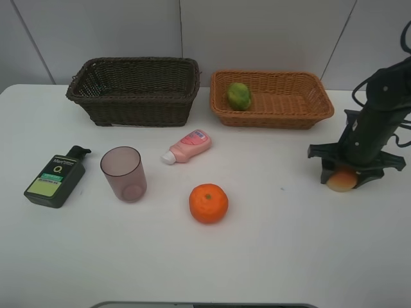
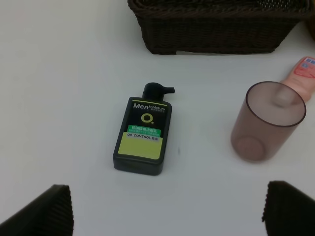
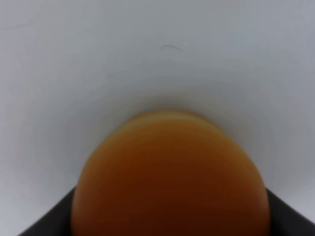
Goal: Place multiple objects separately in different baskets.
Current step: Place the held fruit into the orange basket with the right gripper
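One green fruit [image 1: 238,95] already lies in the tan basket [image 1: 276,119], at its 9 o'clock end. From that we judge that fruit belongs there and that the step in hand is the peach [image 1: 341,182]. It sits at 3 o'clock on the bench [image 1: 289,256]. Our right hand [image 1: 345,172] is closed around it, and the right wrist view shows it filling the gap between the fingers. It has not left the bench yet.

To do this well, we should lift straight up first, high enough to clear the basket's near rim, then carry toward 11 o'clock. The peach is round and probably smooth, so a slow, level carry looks safest; a jerk could roll it out of the grip. We should let go low over the bare weave at the basket's 3 o'clock end, so the two fruits do not knock together.

Our left hand [image 2: 170,216] hangs wide and empty, short of the pump bottle [image 2: 143,136], which lies at 9 o'clock on the bench. The cup [image 1: 123,173] stands just beside it toward 3 o'clock. The pink bottle [image 1: 187,146] and orange [image 1: 208,203] wait near the middle, and the dark basket [image 1: 135,106] stands at 11 o'clock.
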Controlling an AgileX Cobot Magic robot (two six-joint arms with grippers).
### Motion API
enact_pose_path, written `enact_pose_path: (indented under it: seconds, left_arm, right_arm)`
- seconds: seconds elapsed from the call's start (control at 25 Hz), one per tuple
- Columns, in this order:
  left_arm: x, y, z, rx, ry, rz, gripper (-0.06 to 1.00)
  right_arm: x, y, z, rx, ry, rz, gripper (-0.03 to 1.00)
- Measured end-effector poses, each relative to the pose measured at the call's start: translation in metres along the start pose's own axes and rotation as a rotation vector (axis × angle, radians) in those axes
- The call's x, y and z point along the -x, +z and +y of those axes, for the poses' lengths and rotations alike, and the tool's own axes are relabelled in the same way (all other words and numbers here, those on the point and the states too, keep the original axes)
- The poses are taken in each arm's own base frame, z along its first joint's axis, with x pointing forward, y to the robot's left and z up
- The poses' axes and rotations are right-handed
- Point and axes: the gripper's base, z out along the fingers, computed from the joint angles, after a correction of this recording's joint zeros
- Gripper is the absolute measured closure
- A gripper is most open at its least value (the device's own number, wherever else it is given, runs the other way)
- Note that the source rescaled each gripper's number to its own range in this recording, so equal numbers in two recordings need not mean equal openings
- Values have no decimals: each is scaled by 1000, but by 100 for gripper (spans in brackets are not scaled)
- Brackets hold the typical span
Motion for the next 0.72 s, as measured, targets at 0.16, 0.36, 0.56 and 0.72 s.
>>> enact_pose_path:
  seconds: [0.16,0.36,0.56,0.72]
  left_arm:
    - [0,0,0,0,0,0,-5]
    - [0,0,0,0,0,0,-5]
    - [0,0,0,0,0,0,-5]
    - [0,0,0,0,0,0,-5]
  right_arm:
    - [-2,-12,-2,-11,-42,-10,96]
    - [-1,-33,1,-20,-117,16,96]
    - [5,-53,17,-22,-200,32,96]
    - [16,-73,39,12,-235,-26,96]
